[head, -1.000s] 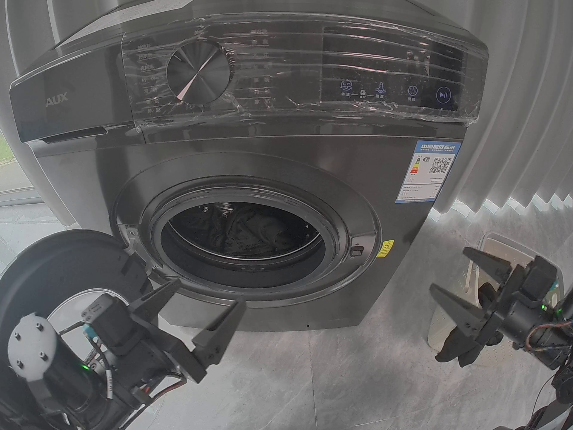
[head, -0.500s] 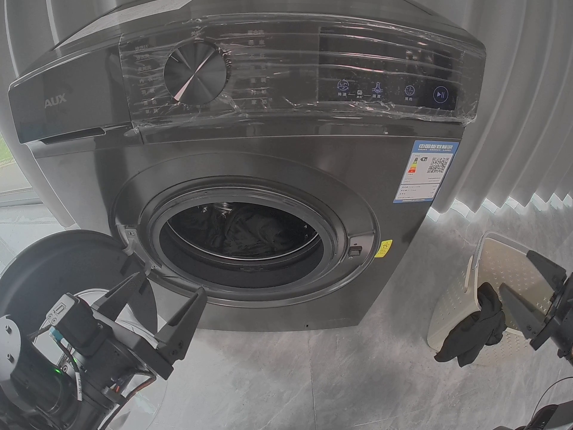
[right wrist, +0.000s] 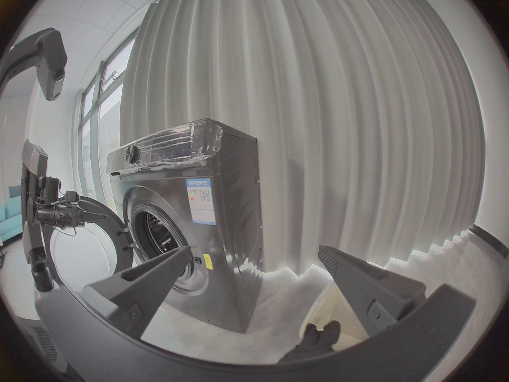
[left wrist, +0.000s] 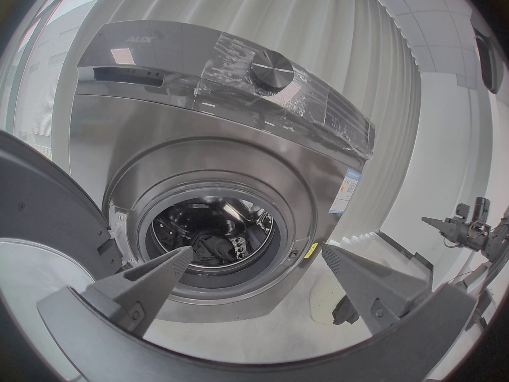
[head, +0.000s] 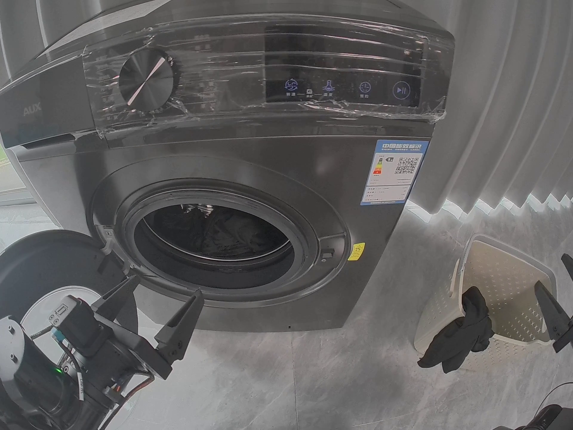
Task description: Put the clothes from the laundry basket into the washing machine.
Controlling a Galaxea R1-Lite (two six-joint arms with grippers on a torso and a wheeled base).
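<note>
The dark garment (head: 456, 332) hung over the machine-side rim of the laundry basket (head: 507, 270), on the floor right of the washing machine (head: 250, 156). The right gripper (head: 560, 297), jaws wide open and empty, was nearer, with the cloth below and inboard, draping downward. The left gripper (head: 167, 288), jaws also open, was well apart.

The head view looks forward and down from near the washer (head: 239, 150), which fills the frame's middle and left, with the basket (head: 507, 294) at lower right. The left wrist view looks up at the washer front from low and close, beside the door (left wrist: 47, 202). The right wrist view faces the washer's right corner and the curtain (right wrist: 344, 107) from farther off. All three share the drum opening (head: 212, 240).
</note>
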